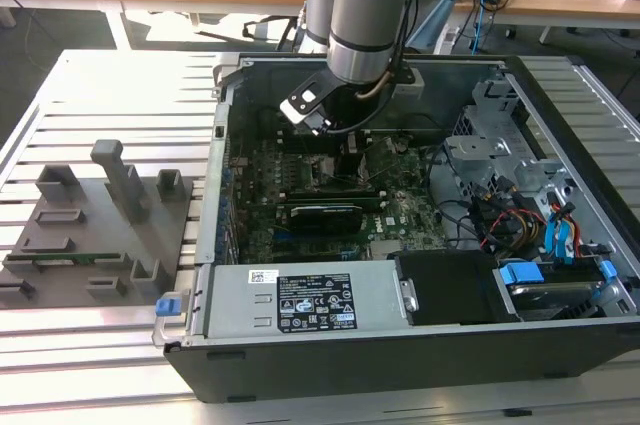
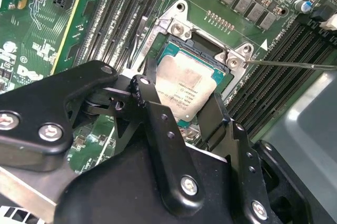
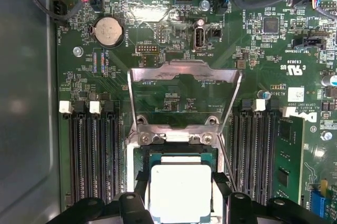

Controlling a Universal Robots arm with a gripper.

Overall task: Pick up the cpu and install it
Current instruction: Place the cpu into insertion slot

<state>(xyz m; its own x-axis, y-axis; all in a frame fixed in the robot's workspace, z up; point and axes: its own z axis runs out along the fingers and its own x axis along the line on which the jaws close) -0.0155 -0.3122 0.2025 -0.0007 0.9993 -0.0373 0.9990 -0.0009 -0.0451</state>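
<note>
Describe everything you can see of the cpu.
The cpu is a small flat square chip with a pale silvery metal top bearing faint print, and a teal-green base that shows as a thin rim. It sits in or just above the metal-framed socket on the green motherboard, whose hinged metal plate stands raised. The black gripper straddles two opposite sides, most likely touching them.

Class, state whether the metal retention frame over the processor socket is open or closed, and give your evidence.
Open. In the first wrist view the metal frame is swung back on its hinge, leaving the cpu uncovered.
</note>
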